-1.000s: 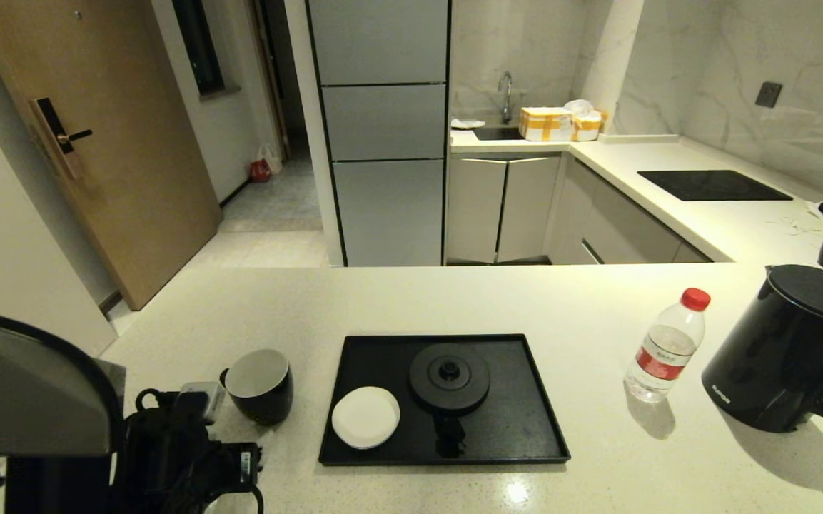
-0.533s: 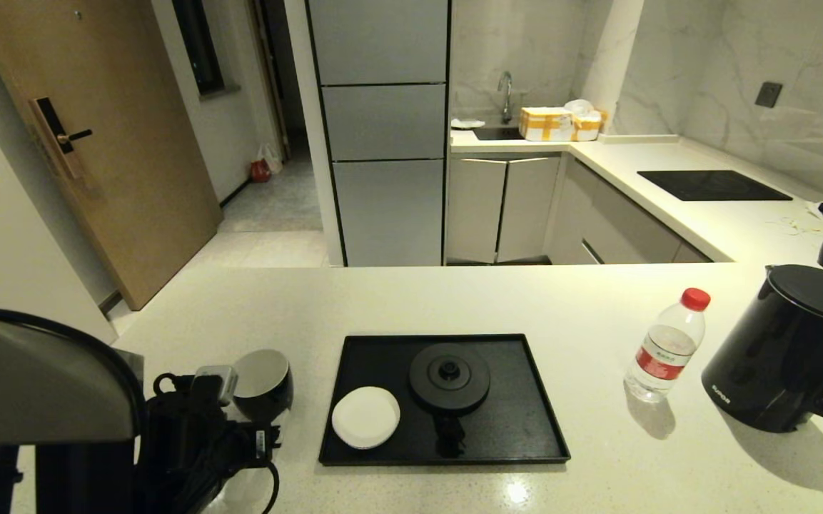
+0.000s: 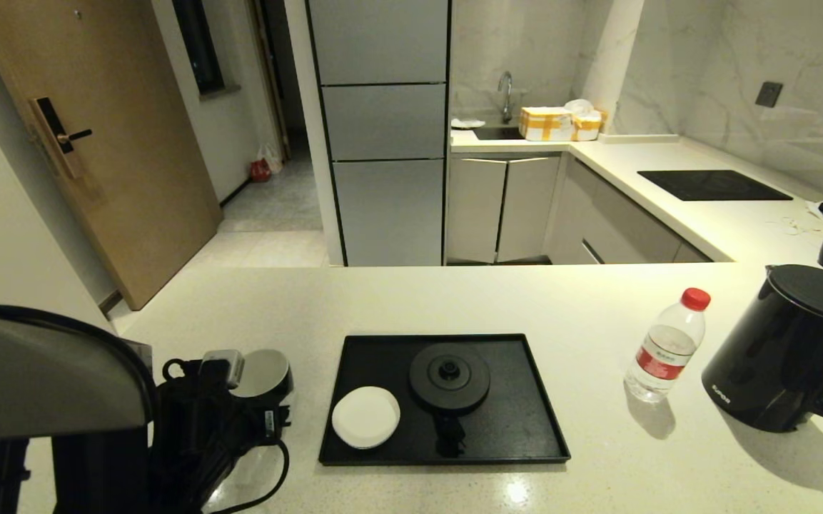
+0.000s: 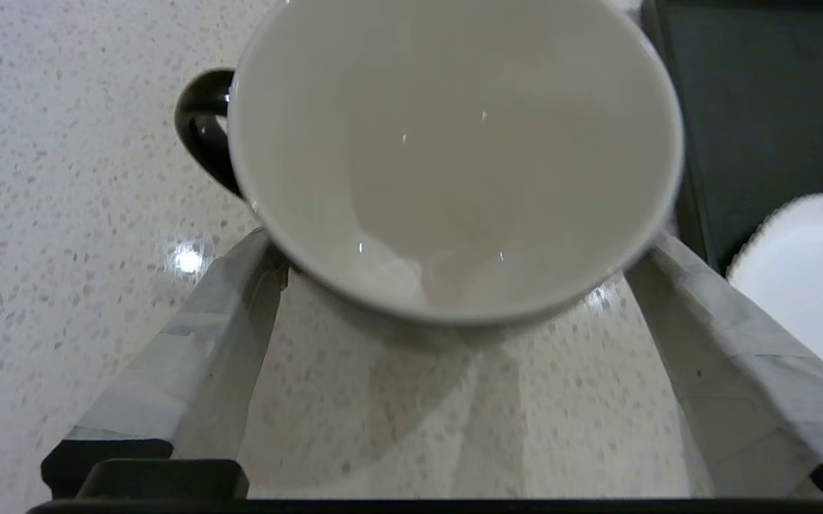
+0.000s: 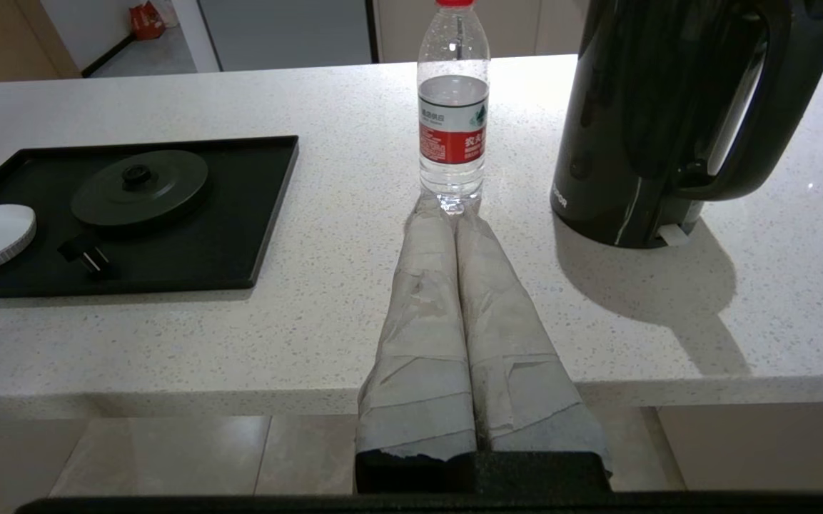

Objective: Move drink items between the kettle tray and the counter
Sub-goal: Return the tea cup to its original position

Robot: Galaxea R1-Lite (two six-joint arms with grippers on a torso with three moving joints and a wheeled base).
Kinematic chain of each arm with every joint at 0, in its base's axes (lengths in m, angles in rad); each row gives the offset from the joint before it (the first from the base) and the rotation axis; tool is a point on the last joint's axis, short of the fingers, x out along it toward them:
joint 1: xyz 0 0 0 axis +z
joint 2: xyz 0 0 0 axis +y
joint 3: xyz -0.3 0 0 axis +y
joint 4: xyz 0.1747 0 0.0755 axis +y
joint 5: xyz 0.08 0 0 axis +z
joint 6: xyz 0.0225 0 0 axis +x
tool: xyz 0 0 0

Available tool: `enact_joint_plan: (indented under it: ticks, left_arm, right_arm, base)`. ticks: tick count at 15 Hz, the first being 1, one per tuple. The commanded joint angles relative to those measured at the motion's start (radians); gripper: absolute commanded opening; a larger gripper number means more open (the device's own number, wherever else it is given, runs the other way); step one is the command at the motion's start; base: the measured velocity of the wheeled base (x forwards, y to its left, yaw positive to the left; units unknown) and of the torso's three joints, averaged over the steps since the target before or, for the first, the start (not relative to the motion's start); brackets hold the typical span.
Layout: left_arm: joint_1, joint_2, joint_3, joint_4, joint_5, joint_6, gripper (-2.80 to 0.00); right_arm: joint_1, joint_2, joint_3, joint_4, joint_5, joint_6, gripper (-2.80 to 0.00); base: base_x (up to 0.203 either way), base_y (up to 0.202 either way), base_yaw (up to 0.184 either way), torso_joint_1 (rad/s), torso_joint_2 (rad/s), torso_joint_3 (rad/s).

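1. Our left gripper (image 4: 454,285) has moved forward over the last second until its fingers (image 4: 225,335) stand wide apart on either side of the black mug with white interior (image 4: 454,150); a second ago the mug stood clear ahead of it.
2. The fingers flank the mug's body but have not clamped, so we judge the grasp is about to begin.
3. The mug stands on the counter, just left of the flat black rectangular tray (image 3: 525,428), which carries only its round black base disc (image 3: 449,377) and a flat white round coaster (image 3: 365,417).
4. The small clear red-capped water bottle (image 3: 664,348) and the tall black electric kettle (image 3: 782,350) stand on the counter, right of the tray.
5. Our right gripper (image 5: 457,214) is parked off the counter edge, fingers pressed together.
6. The glossy, speckled pale cream stone counter (image 3: 454,300) runs round to a black hob panel (image 3: 711,185); a wooden door (image 3: 97,143) stands beyond.
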Motion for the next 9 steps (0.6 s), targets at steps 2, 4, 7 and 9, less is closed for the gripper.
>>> enact_joint_plan:
  ticks: [2, 4, 7, 9]
  left_arm:
    - [0.000, 0.038, -0.037, -0.009, 0.006, -0.001, 0.00]
    - [0.000, 0.053, -0.074, -0.009, 0.008, 0.000, 0.00]
    - [0.000, 0.055, -0.086, -0.009, 0.009, 0.004, 0.00]
    - [0.008, 0.078, -0.132, -0.009, 0.009, 0.008, 0.00]
  right_arm:
    - [0.000, 0.001, 0.002, 0.000, 0.000, 0.000, -2.80]
    - [0.000, 0.001, 0.002, 0.000, 0.000, 0.000, -2.80]
    - [0.000, 0.001, 0.002, 0.000, 0.000, 0.000, -2.80]
    - [0.000, 0.001, 0.002, 0.000, 0.000, 0.000, -2.80]
  base:
    - [0.000, 0.000, 0.000, 0.000, 0.00, 0.000]
    - [0.000, 0.000, 0.000, 0.000, 0.00, 0.000]
    - [0.000, 0.000, 0.000, 0.000, 0.00, 0.000]
    - [0.000, 0.000, 0.000, 0.000, 0.00, 0.000]
